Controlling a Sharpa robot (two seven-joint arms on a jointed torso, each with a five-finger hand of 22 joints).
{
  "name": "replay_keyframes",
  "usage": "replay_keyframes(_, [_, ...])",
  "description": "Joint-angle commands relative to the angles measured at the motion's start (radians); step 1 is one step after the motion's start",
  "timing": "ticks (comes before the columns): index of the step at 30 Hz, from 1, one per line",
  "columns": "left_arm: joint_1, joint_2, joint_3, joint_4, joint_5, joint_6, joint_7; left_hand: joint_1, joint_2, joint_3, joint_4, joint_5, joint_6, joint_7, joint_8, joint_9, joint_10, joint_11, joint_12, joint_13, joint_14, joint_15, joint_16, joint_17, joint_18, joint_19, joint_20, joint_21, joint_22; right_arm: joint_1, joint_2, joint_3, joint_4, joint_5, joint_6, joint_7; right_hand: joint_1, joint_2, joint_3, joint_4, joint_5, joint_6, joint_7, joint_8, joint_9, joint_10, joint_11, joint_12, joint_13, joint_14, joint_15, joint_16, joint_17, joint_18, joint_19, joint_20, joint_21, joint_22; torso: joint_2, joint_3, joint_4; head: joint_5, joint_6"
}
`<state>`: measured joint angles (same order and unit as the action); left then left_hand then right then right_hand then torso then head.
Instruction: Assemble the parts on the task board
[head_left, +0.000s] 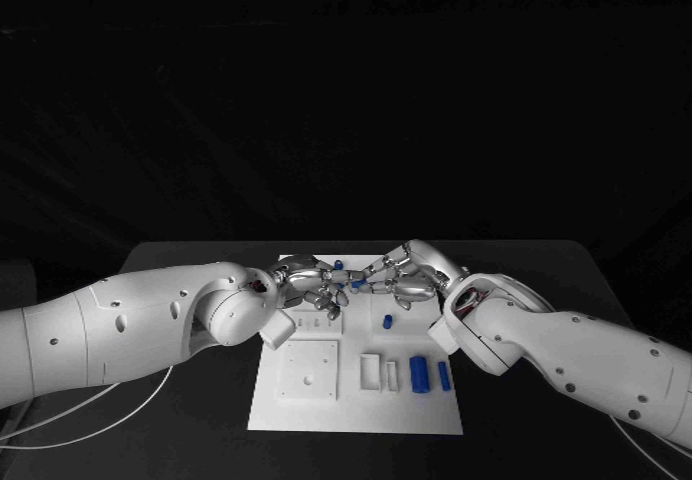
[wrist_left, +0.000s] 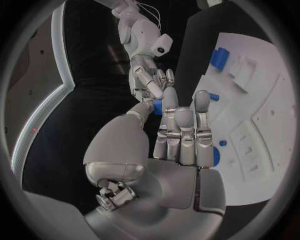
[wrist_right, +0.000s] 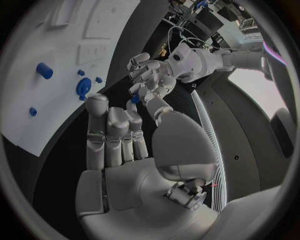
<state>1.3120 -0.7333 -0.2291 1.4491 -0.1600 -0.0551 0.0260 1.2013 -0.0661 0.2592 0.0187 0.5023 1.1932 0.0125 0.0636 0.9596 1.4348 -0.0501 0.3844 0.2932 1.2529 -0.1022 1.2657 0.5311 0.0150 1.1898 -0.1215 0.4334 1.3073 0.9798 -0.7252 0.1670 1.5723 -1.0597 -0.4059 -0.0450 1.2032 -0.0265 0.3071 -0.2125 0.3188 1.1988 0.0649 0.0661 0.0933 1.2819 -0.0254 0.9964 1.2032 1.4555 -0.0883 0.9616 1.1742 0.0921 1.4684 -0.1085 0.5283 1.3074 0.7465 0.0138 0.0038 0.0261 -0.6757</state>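
Note:
Over the far end of the white task board (head_left: 289, 410) my two hands meet fingertip to fingertip. A small blue part (head_left: 356, 283) sits between them. In the left wrist view this blue part (wrist_left: 157, 106) lies between my left hand's (wrist_left: 178, 145) thumb and a finger, with the right hand's fingertips (wrist_left: 152, 90) on it too. The right wrist view shows the blue part (wrist_right: 134, 99) at my right hand's (wrist_right: 122, 145) thumb tip, the left hand (wrist_right: 150, 75) touching it from the far side. My left hand (head_left: 310, 285) and right hand (head_left: 407, 278) hover well above the board.
On the board's near half lie two blue cylinders (head_left: 420, 373) (head_left: 444, 375), two white blocks (head_left: 371, 370) and a square white plate (head_left: 307, 368). A small blue peg (head_left: 388, 322) stands mid-board, another blue piece (head_left: 336, 263) at the far edge. White cables (head_left: 58, 420) trail at the left.

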Motion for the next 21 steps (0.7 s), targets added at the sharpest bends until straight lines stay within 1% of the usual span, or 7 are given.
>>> replay_keyframes(1, [0.001,-0.001,0.001,0.003,-0.034,-0.023,0.013,0.032,0.022,0.066,-0.069,0.004,0.013,-0.009,0.004,0.01,0.011,-0.008,0.002,0.003,0.008,-0.004,0.003,0.001,0.007,0.006,-0.003,0.008,0.018,-0.001,-0.013,0.001,-0.019,0.005,-0.011,-0.014,-0.024,-0.025,-0.025,0.009,0.022,-0.061,0.018,-0.004,-0.023,-0.026,0.009,-0.032,-0.02,-0.017,0.008,-0.033,-0.019,-0.002,0.031,0.003,-0.055,0.011,-0.001,0.0001,0.0003,0.004,0.003])
replay_keyframes(3, [0.001,-0.002,0.003,0.002,-0.065,-0.042,0.004,0.032,0.022,0.068,-0.069,0.008,0.013,-0.009,0.003,0.017,0.01,-0.009,0.005,0.006,0.01,-0.005,0.003,0.001,0.007,0.009,-0.004,0.01,0.018,-0.001,-0.018,0.001,-0.023,0.016,-0.01,0.0,-0.026,-0.032,-0.047,0.016,0.023,-0.107,0.032,-0.003,-0.028,-0.06,0.02,-0.075,-0.048,-0.038,0.016,-0.08,-0.049,0.009,0.014,0.012,-0.139,-0.014,-0.001,0.0004,0.0004,0.007,0.004])
replay_keyframes(5, [0.001,-0.003,0.004,0.0,-0.106,-0.066,-0.013,0.031,0.022,0.068,-0.069,0.009,0.014,-0.01,0.004,0.018,0.012,-0.009,0.006,0.006,0.012,-0.005,0.004,0.001,0.007,0.01,-0.004,0.01,0.018,-0.001,-0.027,0.002,-0.029,0.034,-0.009,0.019,0.006,-0.025,-0.116,0.031,0.038,-0.146,0.043,-0.004,-0.023,-0.087,0.028,-0.098,-0.09,-0.048,0.026,-0.121,-0.093,0.034,0.015,0.031,-0.221,-0.057,-0.001,0.0004,0.0008,0.008,0.004])
replay_keyframes(10, [0.005,-0.007,0.007,-0.005,-0.215,-0.106,-0.066,0.027,0.019,0.069,-0.067,0.016,0.017,-0.011,0.003,0.022,0.016,-0.011,0.006,0.007,0.017,-0.007,0.004,0.002,0.006,0.014,-0.006,0.014,0.018,-0.001,-0.052,0.012,-0.049,0.081,-0.009,0.061,0.014,-0.024,-0.139,0.018,0.082,-0.163,0.048,-0.004,-0.027,-0.104,0.03,-0.105,-0.12,-0.061,0.027,-0.127,-0.11,0.03,0.015,0.029,-0.255,-0.069,-0.002,0.0026,-0.0001,0.014,0.007])
replay_keyframes(16, [0.024,-0.003,0.009,-0.019,-0.296,-0.113,-0.18,0.021,0.02,0.073,-0.062,0.031,0.021,-0.014,0.004,0.033,0.023,-0.013,0.008,0.009,0.025,-0.01,0.004,0.002,0.005,0.02,-0.009,0.017,0.018,-0.001,-0.069,0.054,-0.1,0.14,-0.018,0.088,0.011,-0.015,-0.142,0.004,0.101,-0.163,0.048,-0.004,-0.027,-0.107,0.03,-0.091,-0.136,-0.063,0.026,-0.118,-0.117,0.03,0.02,0.028,-0.258,-0.066,-0.003,0.0046,-0.0003,0.022,0.009])
replay_keyframes(17, [0.031,0.0,0.009,-0.024,-0.32,-0.106,-0.225,0.02,0.02,0.074,-0.061,0.029,0.021,-0.014,0.004,0.035,0.023,-0.014,0.007,0.009,0.025,-0.01,0.003,0.002,0.005,0.02,-0.009,0.016,0.018,-0.001,-0.071,0.065,-0.116,0.149,-0.021,0.092,0.012,-0.013,-0.141,0.002,0.103,-0.162,0.048,-0.004,-0.027,-0.106,0.03,-0.089,-0.136,-0.062,0.026,-0.116,-0.117,0.029,0.02,0.028,-0.254,-0.065,-0.004,0.0054,-0.0008,0.024,0.008])
replay_keyframes(21, [0.05,0.012,0.009,-0.03,-0.417,-0.086,-0.358,0.019,0.021,0.074,-0.06,0.026,0.022,-0.015,0.003,0.036,0.026,-0.014,0.008,0.01,0.027,-0.01,0.002,0.002,0.005,0.021,-0.01,0.016,0.017,0.0,-0.071,0.089,-0.162,0.162,-0.03,0.103,0.007,-0.011,-0.132,-0.008,0.111,-0.158,0.047,-0.004,-0.027,-0.105,0.029,-0.081,-0.143,-0.061,0.026,-0.107,-0.118,0.03,0.023,0.028,-0.25,-0.058,-0.01,0.0107,-0.001,0.03,0.003])
